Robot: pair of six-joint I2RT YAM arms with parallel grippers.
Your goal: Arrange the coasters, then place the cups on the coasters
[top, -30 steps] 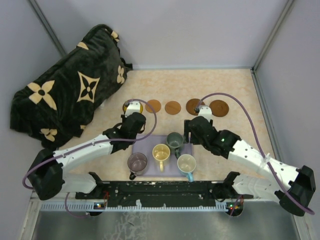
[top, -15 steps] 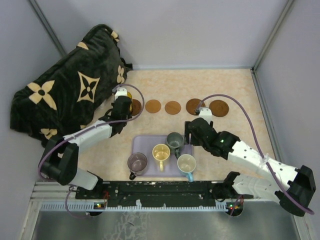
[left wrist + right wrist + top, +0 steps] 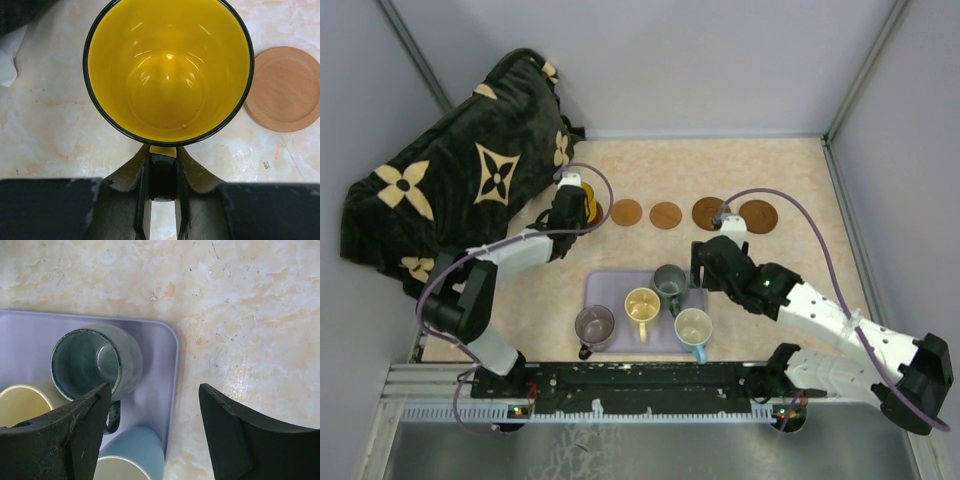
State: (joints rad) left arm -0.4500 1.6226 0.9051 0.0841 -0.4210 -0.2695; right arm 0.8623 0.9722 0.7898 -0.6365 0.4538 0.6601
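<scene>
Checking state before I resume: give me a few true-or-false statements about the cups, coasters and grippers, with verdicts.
1. The left gripper is clamped on the handle of the yellow cup. True.
2. The right gripper holds the dark green cup. False: its jaws stand open with nothing between them, beside that cup at the tray's corner.
3. Four cups stand on the lavender tray. True.
4. Each of the coasters in the row carries a cup. False: the four on the right are bare.
</scene>
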